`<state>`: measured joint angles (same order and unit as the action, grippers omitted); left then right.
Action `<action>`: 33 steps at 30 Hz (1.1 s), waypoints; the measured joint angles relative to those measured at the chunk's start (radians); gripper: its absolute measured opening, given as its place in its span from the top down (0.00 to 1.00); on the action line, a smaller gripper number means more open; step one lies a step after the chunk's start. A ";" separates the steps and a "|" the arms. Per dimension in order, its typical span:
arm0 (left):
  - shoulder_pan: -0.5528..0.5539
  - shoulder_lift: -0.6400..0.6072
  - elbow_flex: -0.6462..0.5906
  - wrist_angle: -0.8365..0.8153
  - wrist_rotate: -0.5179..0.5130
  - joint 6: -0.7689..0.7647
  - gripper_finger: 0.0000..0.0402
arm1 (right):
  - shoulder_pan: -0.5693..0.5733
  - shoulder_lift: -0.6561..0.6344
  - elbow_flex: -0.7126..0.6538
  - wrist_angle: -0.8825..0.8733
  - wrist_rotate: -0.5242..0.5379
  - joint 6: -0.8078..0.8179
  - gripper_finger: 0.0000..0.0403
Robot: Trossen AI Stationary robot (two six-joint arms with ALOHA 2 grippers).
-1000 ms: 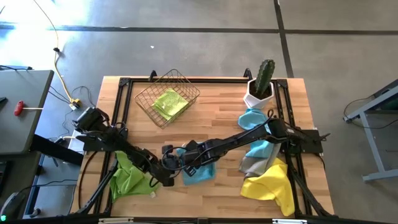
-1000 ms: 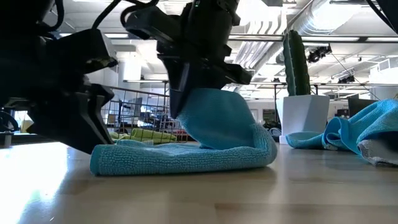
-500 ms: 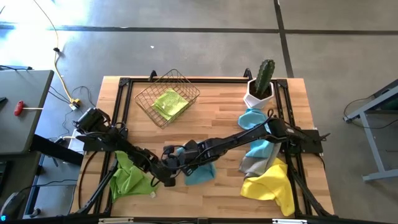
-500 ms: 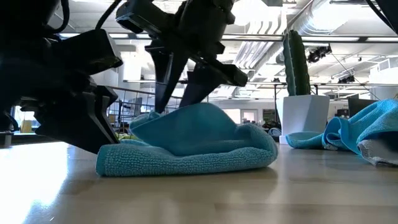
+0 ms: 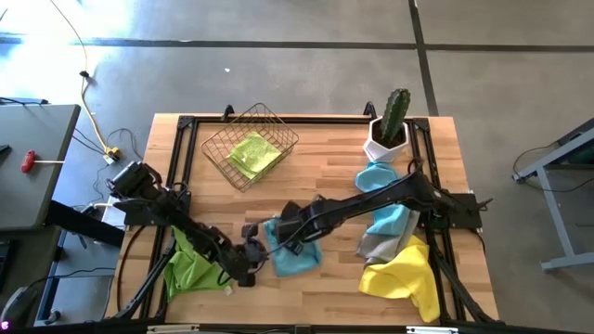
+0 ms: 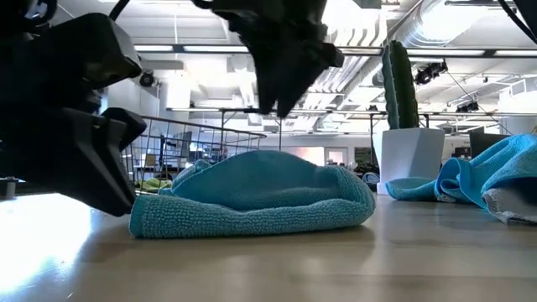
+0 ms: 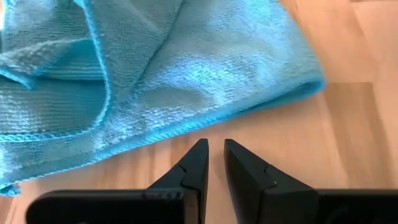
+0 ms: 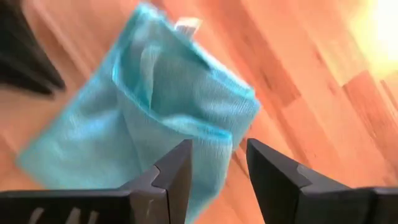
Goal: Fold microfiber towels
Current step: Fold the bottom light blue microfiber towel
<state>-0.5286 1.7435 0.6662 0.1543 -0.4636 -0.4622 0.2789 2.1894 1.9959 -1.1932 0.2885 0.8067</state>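
A light blue towel (image 5: 295, 252) lies folded over on the table's near middle, its fold (image 6: 357, 205) rounded and its upper layer resting on the lower. My right gripper (image 8: 217, 163) hangs open above the blue towel (image 8: 161, 112), with nothing between its fingers. My left gripper (image 7: 213, 146) is low at the towel's left edge (image 7: 186, 124), shut but for a narrow slit, its tips just short of the cloth. A lime green towel (image 5: 190, 269) lies crumpled under the left arm.
A wire basket (image 5: 215, 147) holding a folded lime green towel (image 5: 252, 153) stands at the far middle. A cactus pot (image 5: 386, 137) is at the far right. Blue (image 5: 379, 176), grey (image 5: 376, 243) and yellow (image 5: 401, 275) towels are heaped along the right side.
My right gripper has opened, let go of the blue towel's raised upper layer and risen clear of it. That layer has dropped onto the lower one, so the towel now lies as a low folded mound.
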 joint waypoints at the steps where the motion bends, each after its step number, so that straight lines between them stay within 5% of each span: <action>1: -0.006 0.000 0.000 0.000 0.007 -0.007 0.89 | 0.006 0.001 -0.003 -0.011 -0.005 -0.026 0.64; 11: -0.065 0.000 0.000 0.002 0.014 -0.090 0.89 | 0.014 0.002 -0.069 -0.266 0.089 -0.017 0.64; 20: -0.069 0.000 0.000 0.016 0.026 -0.186 0.89 | -0.003 0.002 -0.262 0.033 0.022 -0.134 0.64; 33: -0.065 0.000 0.001 0.030 0.036 -0.216 0.89 | 0.085 -0.003 -0.135 0.178 -0.004 -0.160 0.64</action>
<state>-0.5940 1.7432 0.6669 0.1846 -0.4273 -0.6781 0.3640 2.1860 1.8606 -1.0148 0.2848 0.6468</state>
